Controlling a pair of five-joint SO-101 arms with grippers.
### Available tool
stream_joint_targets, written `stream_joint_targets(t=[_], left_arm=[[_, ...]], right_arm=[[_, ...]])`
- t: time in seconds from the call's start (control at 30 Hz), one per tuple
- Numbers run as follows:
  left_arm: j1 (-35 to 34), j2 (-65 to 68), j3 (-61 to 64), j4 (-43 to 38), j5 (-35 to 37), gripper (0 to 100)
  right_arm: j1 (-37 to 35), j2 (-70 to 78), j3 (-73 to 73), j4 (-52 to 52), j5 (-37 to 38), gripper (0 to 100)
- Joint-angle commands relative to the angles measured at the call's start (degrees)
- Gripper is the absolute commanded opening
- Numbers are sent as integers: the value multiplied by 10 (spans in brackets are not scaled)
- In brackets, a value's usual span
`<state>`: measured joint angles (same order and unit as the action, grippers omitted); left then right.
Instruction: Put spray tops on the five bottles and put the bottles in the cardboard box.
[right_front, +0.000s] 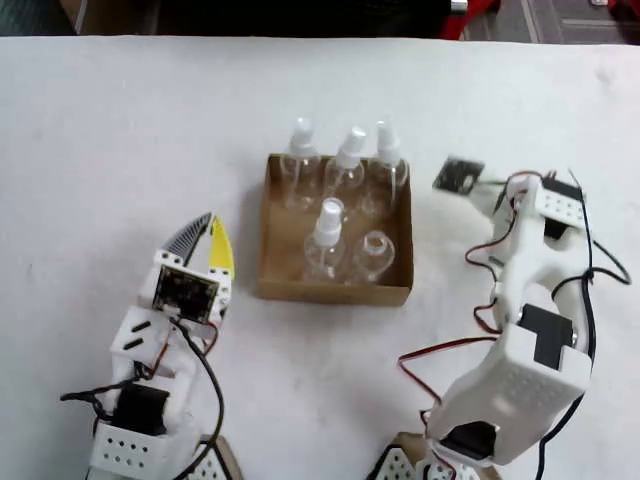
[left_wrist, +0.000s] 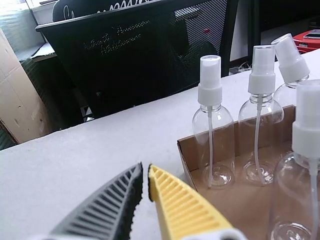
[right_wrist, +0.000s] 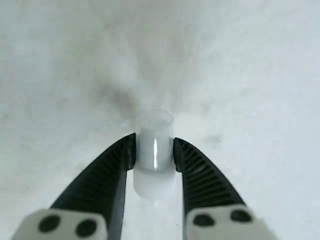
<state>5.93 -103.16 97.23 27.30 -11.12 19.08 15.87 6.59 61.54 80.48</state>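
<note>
Nearest, just off the front left corner of the cardboard box (right_front: 335, 290), the left gripper (right_front: 212, 220) is sitting low over the table (right_front: 120, 130). Its grey and yellow fingers are lying almost together with only a sliver between them, and they are gripping nothing. It is pointing along the outside of the box's left wall.

Inside the box, two bottles are standing side by side in the front row. The front capped bottle (right_front: 326, 240) is on the left and is wearing a white sprayer. The open bottle (right_front: 373, 255) is on the right, with its neck bare.

Behind them, the back bottles (right_front: 347, 165) are lining the box's rear wall, three in a row, each with a sprayer fitted. Their dip tubes are showing through the clear sides in the left wrist view.

Outside the box, off its right wall toward the rear corner, the right arm is moving. In its wrist view the right gripper (right_wrist: 154, 147) is pinching the last spray top (right_wrist: 154, 170) between its two black fingers, which are pressing on both sides of the white cap. The cap is over bare table, and I cannot tell whether it is touching the surface or hanging clear of it.

As I judge it, the job is nearing its end. All five bottles are already sitting in the box and four of them are topped. What is left is carrying the held cap across to the open bottle and seating it on the neck. The empty left gripper is sitting too far away to steady that bottle.
</note>
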Motion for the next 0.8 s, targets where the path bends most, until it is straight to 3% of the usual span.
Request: stream_joint_targets(t=[0.0,0.2,0.57,0.77], left_arm=[[3,-11,-2,1,-4,24],[3,-11,-2,1,-4,24],[2,-11,-2,0,-4,24],[2,-11,-2,0,-4,24]], right_arm=[[-16,-7,-74,64,-43,16],[-34,-38,-152,160,-120,16],[-89,-193,-156,172,-289,17],[-142,-305,-156,172,-445,17]])
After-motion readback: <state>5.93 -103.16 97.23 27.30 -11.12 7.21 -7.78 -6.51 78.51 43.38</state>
